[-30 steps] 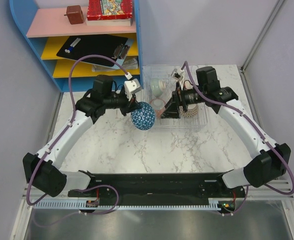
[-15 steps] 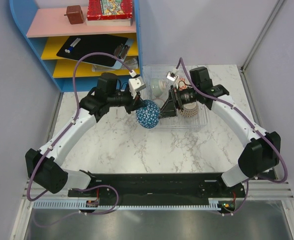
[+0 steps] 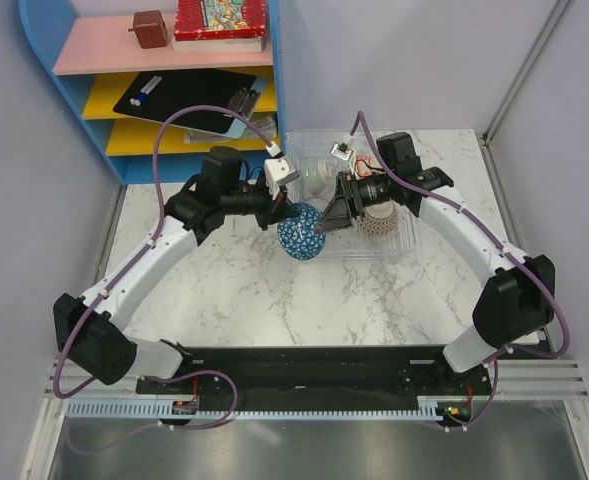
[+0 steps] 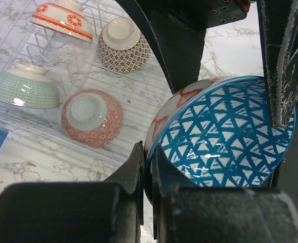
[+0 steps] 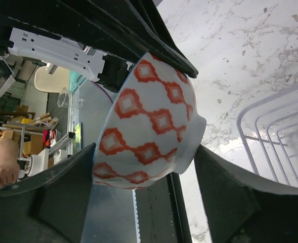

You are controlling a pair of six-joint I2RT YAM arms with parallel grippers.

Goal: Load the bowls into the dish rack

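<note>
Both arms are leaning inward over the table (image 3: 274, 300), beside the dish rack (image 4: 133, 96). The left gripper (image 4: 146, 157) is pinching the blue-lined bowl (image 4: 224, 131) by its rim. The right gripper (image 5: 143, 152) is straddling it; I cannot tell if it's gripping.

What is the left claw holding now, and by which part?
The left claw pinches the blue-lined bowl at its rim, one finger inside, one outside.

Bowl colours, in and by the clear rack (image 4: 138, 98)
By the rack, blue bowl (image 4: 224, 136): blue triangle lattice inside, white with red diamonds outside. In the rack: orange bowl (image 4: 62, 17), white with orange-red bands and flowers; brown bowl (image 4: 123, 48), brown mesh; green bowl (image 4: 22, 91), pale green mesh; pink bowl (image 4: 92, 117), red speckle. Table (image 3: 274, 290): white marble, grey veins.
</note>
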